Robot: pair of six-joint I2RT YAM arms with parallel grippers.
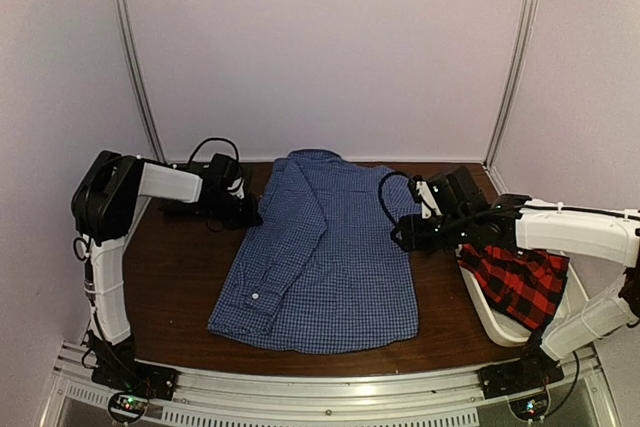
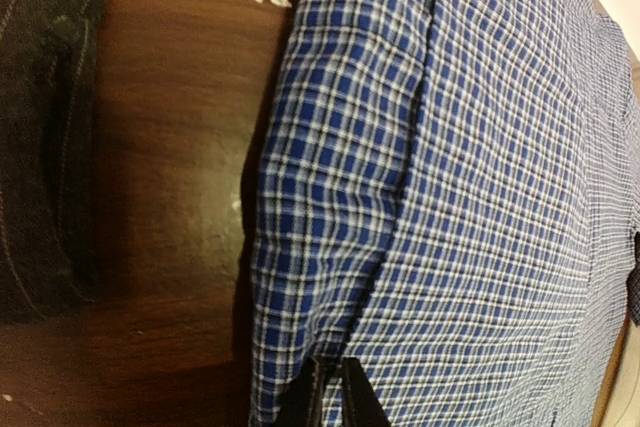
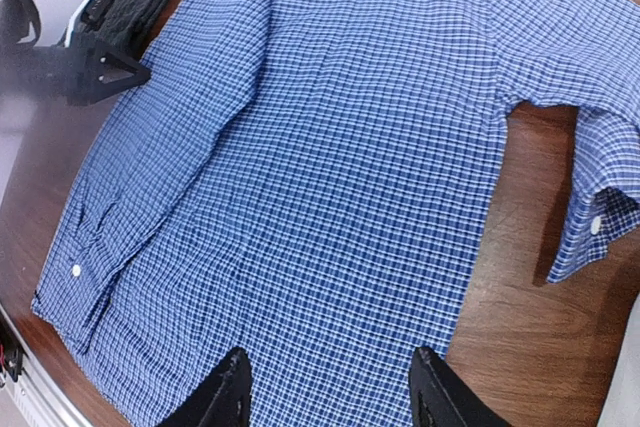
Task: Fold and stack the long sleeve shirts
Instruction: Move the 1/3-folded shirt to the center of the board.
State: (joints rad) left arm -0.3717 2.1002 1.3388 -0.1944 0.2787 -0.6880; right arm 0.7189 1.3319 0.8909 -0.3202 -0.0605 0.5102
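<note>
The blue gingham shirt point(image 1: 325, 247) lies flat on the table's middle, collar at the far end, its left sleeve folded in over the body. My left gripper point(image 1: 243, 211) is at the shirt's left edge near the shoulder. In the left wrist view its fingertips point(image 2: 318, 399) stand close together and pinch a ridge of blue cloth point(image 2: 400, 197). My right gripper point(image 1: 404, 237) hovers open over the shirt's right edge, its fingers point(image 3: 232, 392) wide apart above the cloth point(image 3: 330, 167). The red-and-black plaid shirt point(image 1: 520, 282) lies in the tub. The dark charcoal shirt point(image 2: 40, 127) lies beside the left arm.
The white plastic tub point(image 1: 490, 312) stands at the table's right edge under the right arm. The blue shirt's right sleeve point(image 3: 600, 127) hangs out to the side on the brown table point(image 1: 175, 287), cuff button showing. Walls close in the back and both sides.
</note>
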